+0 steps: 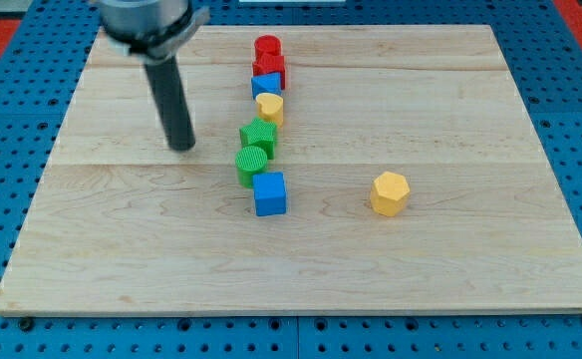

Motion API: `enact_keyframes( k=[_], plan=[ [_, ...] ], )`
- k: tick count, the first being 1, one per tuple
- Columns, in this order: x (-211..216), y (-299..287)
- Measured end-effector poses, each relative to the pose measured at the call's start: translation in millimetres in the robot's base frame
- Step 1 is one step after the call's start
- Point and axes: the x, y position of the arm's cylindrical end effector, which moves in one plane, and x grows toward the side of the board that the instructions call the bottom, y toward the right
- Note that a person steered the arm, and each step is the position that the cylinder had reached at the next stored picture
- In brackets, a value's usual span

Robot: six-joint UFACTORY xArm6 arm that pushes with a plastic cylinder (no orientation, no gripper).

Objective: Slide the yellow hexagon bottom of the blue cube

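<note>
The yellow hexagon point(390, 193) lies on the wooden board point(450, 269), right of centre. The blue cube point(269, 193) sits at the same height in the view, well to the hexagon's left. My tip point(182, 148) rests on the board to the upper left of the blue cube, apart from every block and far from the hexagon.
A column of blocks runs up from the blue cube: a green cylinder point(252, 164), a green star point(258, 137), a yellow heart point(270, 107), a second blue block point(266, 85), and two red blocks point(268, 55) at the top. Blue pegboard surrounds the board.
</note>
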Motion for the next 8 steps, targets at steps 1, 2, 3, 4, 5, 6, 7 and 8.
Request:
enact_keyframes(
  k=[1,2,3,4,5,6,7,8],
  plan=[
    [57.1,5.3],
    [109.1,45.1],
    [137.9,165.5],
    [138.7,296.6],
    [91.5,363.6],
    [46.1,345.2],
    [45.7,299.4],
    [27.2,271.8]
  ],
)
